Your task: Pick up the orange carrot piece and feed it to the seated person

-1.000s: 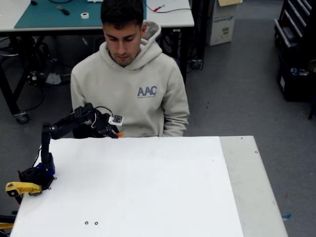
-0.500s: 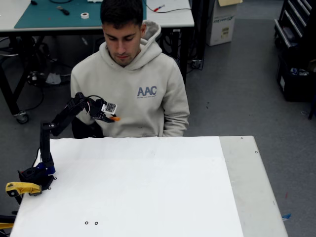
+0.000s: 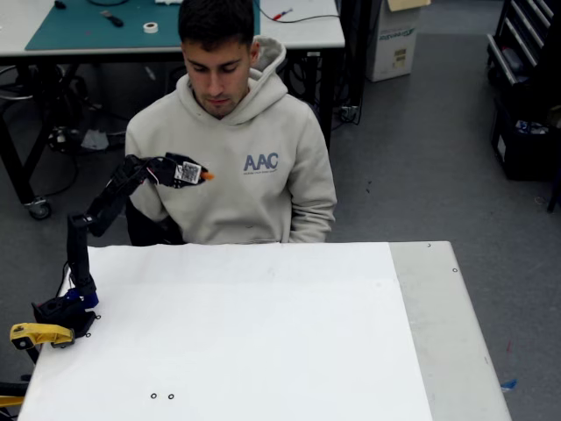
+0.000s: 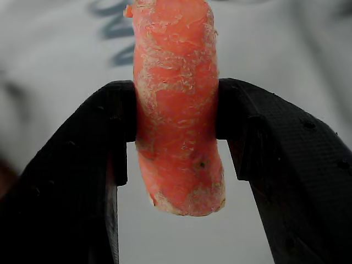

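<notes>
- The arm rises from its base at the white bench's (image 3: 263, 333) left edge in the fixed view, then bends rightward, with the hand (image 3: 200, 174) held level in the air.
- The hand is clamped on the carrot (image 3: 208, 175), whose orange tip pokes out to the right (in the wrist view it stands upright between the two black fingers (image 4: 82, 159)).
- The carrot is in front of the person's (image 3: 230, 149) chest, below the chin, just left of the blue lettering.
</notes>
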